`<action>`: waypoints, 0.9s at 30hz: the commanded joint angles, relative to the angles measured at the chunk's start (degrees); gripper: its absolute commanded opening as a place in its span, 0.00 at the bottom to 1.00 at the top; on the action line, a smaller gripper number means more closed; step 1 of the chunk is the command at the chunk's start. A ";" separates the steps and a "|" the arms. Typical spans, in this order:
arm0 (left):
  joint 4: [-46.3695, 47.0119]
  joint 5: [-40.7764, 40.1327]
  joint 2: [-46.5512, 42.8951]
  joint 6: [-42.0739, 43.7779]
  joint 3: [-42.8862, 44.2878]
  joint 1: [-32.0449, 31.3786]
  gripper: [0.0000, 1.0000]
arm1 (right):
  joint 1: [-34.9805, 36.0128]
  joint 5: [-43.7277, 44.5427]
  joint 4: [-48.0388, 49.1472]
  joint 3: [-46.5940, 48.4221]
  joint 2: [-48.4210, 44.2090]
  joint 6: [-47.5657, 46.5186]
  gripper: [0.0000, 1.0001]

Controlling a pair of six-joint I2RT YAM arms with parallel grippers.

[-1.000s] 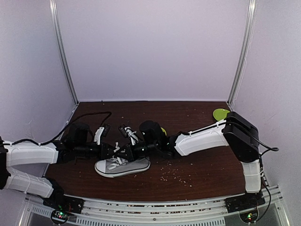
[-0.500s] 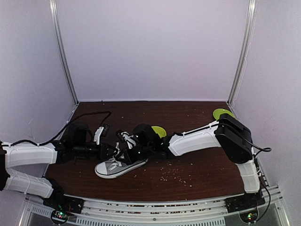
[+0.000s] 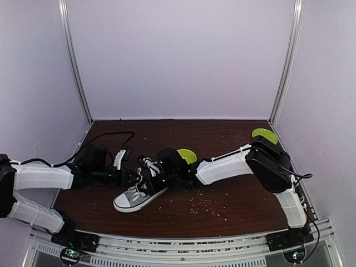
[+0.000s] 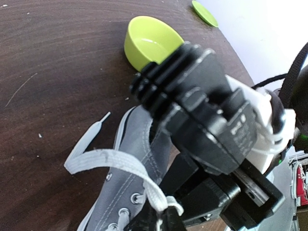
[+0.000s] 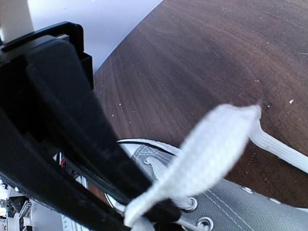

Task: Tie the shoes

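Note:
The grey shoe [image 3: 136, 197] lies on the brown table [image 3: 233, 194], toe toward the near left and heel angled up to the right. Both grippers meet over its lace area. My left gripper [image 3: 135, 177] comes in from the left. In the left wrist view its jaws [image 4: 166, 219] pinch a white lace [image 4: 106, 161] that loops out over the grey upper [image 4: 139, 154]. My right gripper [image 3: 149, 181] reaches in from the right. In the right wrist view it [image 5: 144, 219] is shut on a blurred white lace loop [image 5: 211, 149] above the eyelets [image 5: 192, 204].
A green bowl [image 3: 186, 156] stands just behind the right arm's wrist, near the shoe's heel. A flat green lid [image 3: 264, 135] lies at the back right. Pale crumbs [image 3: 203, 206] are scattered to the right of the shoe. A black cable [image 3: 111, 136] curls at the back left.
The shoe has swung from lying level to slanting, heel pulled up and back. The right arm has shifted left, uncovering the green bowl. Both grippers stay close together on the laces.

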 commanded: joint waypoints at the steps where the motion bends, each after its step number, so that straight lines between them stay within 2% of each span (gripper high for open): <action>1: -0.59 1.30 -0.43 0.65 0.94 -0.77 0.16 | -1.30 -2.01 7.93 1.95 1.09 2.27 0.00; 6: -2.75 0.65 -2.32 0.92 0.69 -0.77 0.30 | -1.97 -4.60 9.85 2.68 2.01 3.93 0.00; 13: -7.54 -2.71 -7.76 1.59 -0.35 -0.44 0.56 | -2.36 -6.45 11.51 2.93 2.52 4.99 0.00; 16: -8.22 -3.26 -10.83 1.41 -1.71 -0.18 0.62 | -2.52 -6.60 11.92 2.77 2.37 5.03 0.00; 21: -8.64 -4.14 -14.62 0.86 -4.56 0.83 0.64 | -2.70 -6.96 12.48 2.53 1.93 5.38 0.00; 25: -8.27 -5.35 -15.60 -0.22 -5.93 1.85 0.52 | -2.79 -6.97 12.35 2.38 1.77 5.18 0.00; 27: -7.60 -5.76 -15.83 -0.67 -6.25 1.93 0.52 | -2.77 -6.94 12.32 2.35 1.86 5.16 0.00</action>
